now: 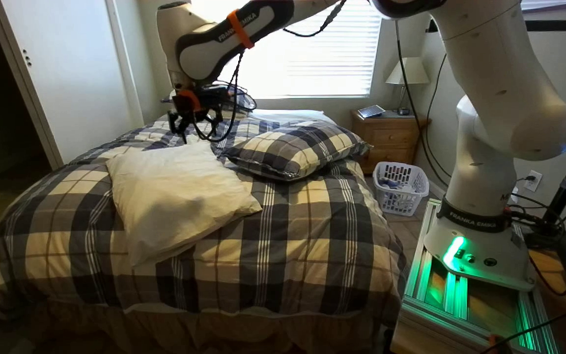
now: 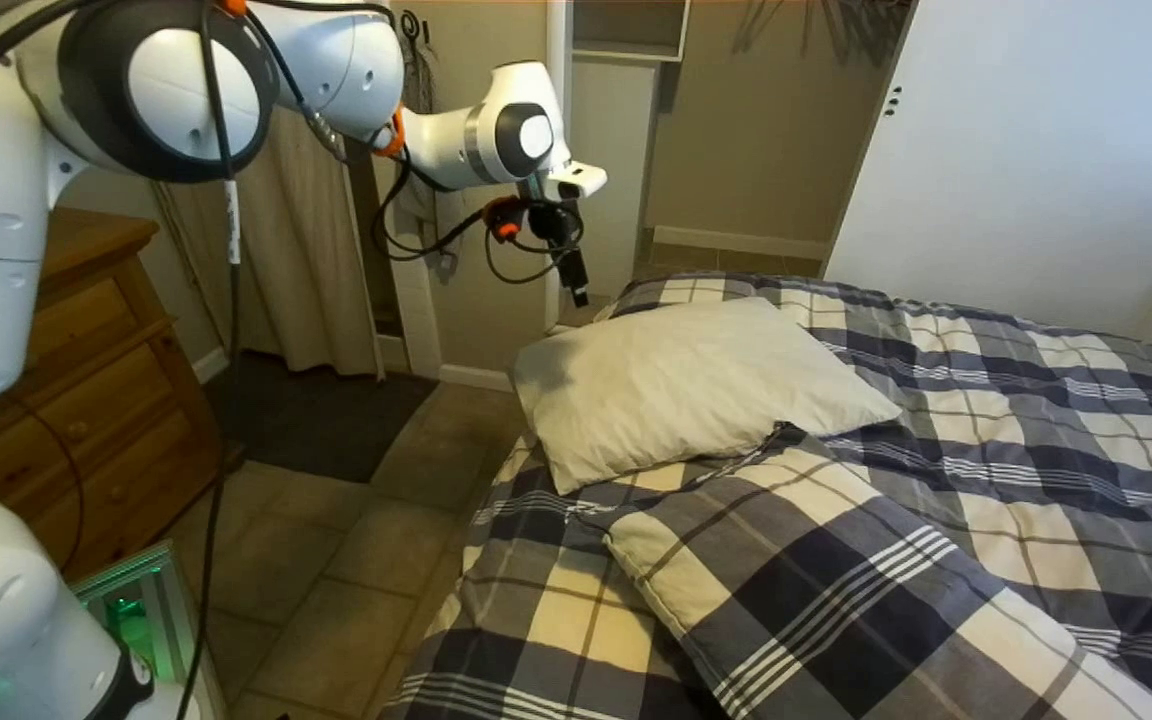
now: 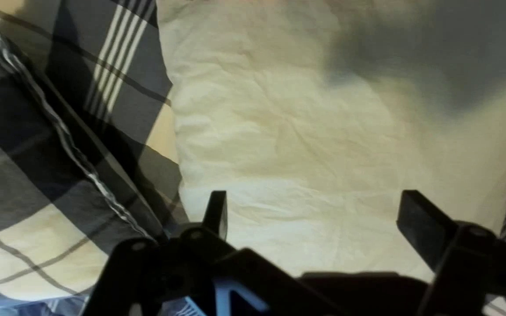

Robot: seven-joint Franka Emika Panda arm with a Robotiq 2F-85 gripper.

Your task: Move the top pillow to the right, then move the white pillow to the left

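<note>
The plump plaid top pillow (image 1: 295,150) lies on the bed beside the white pillow (image 1: 180,191). Both also show in an exterior view, the plaid one (image 2: 836,580) nearer that camera and the white one (image 2: 706,380) beyond it. My gripper (image 1: 197,132) hangs above the white pillow, apart from it; it also shows in an exterior view (image 2: 579,298). In the wrist view my gripper (image 3: 312,195) is open with nothing between its fingers. The white pillow (image 3: 301,131) spreads below them, with the plaid pillow (image 3: 29,175) at the left.
The plaid bedspread (image 1: 283,275) covers the bed. Another plaid item (image 1: 238,101) at the bed's far end is partly hidden behind my gripper. A laundry basket (image 1: 401,196) and nightstand (image 1: 388,140) stand beside the bed. A wooden dresser (image 2: 106,400) stands near the arm.
</note>
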